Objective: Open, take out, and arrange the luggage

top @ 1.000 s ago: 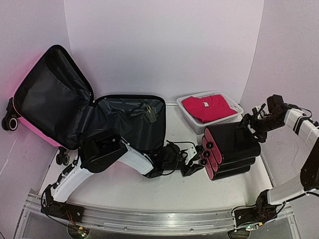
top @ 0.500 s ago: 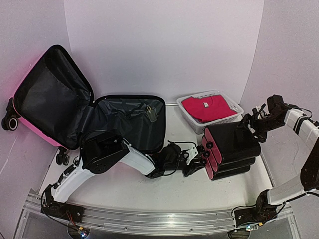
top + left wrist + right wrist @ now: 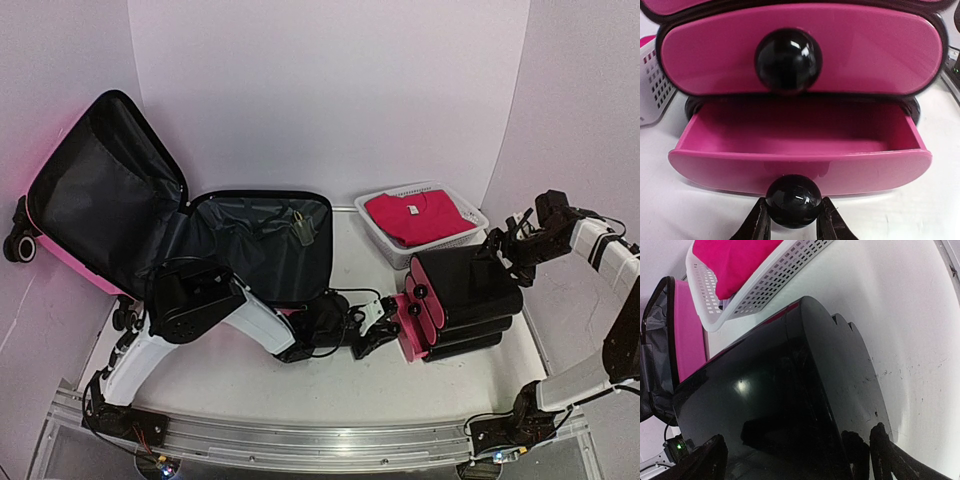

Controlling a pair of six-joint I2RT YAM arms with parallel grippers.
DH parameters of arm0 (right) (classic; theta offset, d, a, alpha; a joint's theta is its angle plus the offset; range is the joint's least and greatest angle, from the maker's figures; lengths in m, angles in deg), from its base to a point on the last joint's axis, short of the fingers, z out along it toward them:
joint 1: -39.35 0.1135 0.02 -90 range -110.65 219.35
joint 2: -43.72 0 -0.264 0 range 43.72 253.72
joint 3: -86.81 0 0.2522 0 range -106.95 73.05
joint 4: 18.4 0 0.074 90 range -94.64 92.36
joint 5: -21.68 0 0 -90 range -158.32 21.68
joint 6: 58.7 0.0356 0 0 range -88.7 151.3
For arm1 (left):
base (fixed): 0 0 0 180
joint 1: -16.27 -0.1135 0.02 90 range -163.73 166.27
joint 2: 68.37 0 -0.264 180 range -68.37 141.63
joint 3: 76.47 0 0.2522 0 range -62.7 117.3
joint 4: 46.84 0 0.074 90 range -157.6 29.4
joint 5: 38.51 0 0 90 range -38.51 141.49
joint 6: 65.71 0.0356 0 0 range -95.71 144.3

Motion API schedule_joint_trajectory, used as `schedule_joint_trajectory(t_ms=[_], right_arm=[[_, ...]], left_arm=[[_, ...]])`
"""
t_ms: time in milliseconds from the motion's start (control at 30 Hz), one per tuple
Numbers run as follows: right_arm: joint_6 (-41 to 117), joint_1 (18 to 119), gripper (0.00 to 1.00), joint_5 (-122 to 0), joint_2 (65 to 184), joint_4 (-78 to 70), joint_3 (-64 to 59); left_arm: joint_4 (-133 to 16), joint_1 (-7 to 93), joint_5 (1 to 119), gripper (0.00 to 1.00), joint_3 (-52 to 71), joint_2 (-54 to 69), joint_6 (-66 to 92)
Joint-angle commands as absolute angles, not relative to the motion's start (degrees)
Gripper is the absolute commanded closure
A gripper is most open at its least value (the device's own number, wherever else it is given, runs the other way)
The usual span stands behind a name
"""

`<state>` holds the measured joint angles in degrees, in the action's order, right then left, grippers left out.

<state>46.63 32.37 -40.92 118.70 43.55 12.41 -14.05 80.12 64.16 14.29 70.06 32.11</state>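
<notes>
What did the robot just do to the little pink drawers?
The left claw closed on the bottom knob and pulled that drawer out, leftward in the top view. The right claw, suitcase and basket stayed put.

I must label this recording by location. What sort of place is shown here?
Probably a robot laboratory test cell: plain white walls enclose a white table, two arms are bolted to a metal rail, and the pink suitcase and basket look like props.
</notes>
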Motion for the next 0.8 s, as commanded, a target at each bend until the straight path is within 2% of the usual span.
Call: schedule_joint_trajectory(t_ms=[0,100,200,300,433,533,633,700,767], right_arm=[[46.6,32.8,0.02,-40.8,118.0,43.4,11.0],[46.3,32.8,0.02,-40.6,118.1,43.4,10.8],[46.2,32.8,0.02,-40.3,118.1,43.4,10.7],[46.1,32.8,0.02,-40.1,118.0,43.4,10.6],[46.1,32.8,0.02,-39.9,117.9,43.4,10.8],[45.9,32.8,0.02,-40.1,117.9,43.4,10.9],[45.8,32.8,0.02,-40.0,118.2,43.4,10.5],[45.9,32.8,0.02,-39.5,118.4,43.4,10.3],[45.9,32.8,0.02,-39.3,118.4,43.4,10.3]], left_arm=[[-12.4,80.3,62.3,0.85,8.2,62.2,34.2],[-12.5,80.3,62.5,0.83,4.8,60.3,34.0],[-12.5,80.3,62.6,0.74,2.6,59.1,33.0],[-13.0,80.2,63.0,0.50,0.4,55.7,31.2],[-18.3,79.8,63.6,0.25,-2.9,46.3,27.5],[-28.8,77.9,66.7,0.24,-2.2,37.8,24.1],[-42.5,72.1,70.5,0.32,2.9,32.4,16.1],[-52.0,67.7,67.6,0.38,6.5,30.8,9.6],[-58.2,63.3,62.3,0.38,9.4,30.0,2.8]])
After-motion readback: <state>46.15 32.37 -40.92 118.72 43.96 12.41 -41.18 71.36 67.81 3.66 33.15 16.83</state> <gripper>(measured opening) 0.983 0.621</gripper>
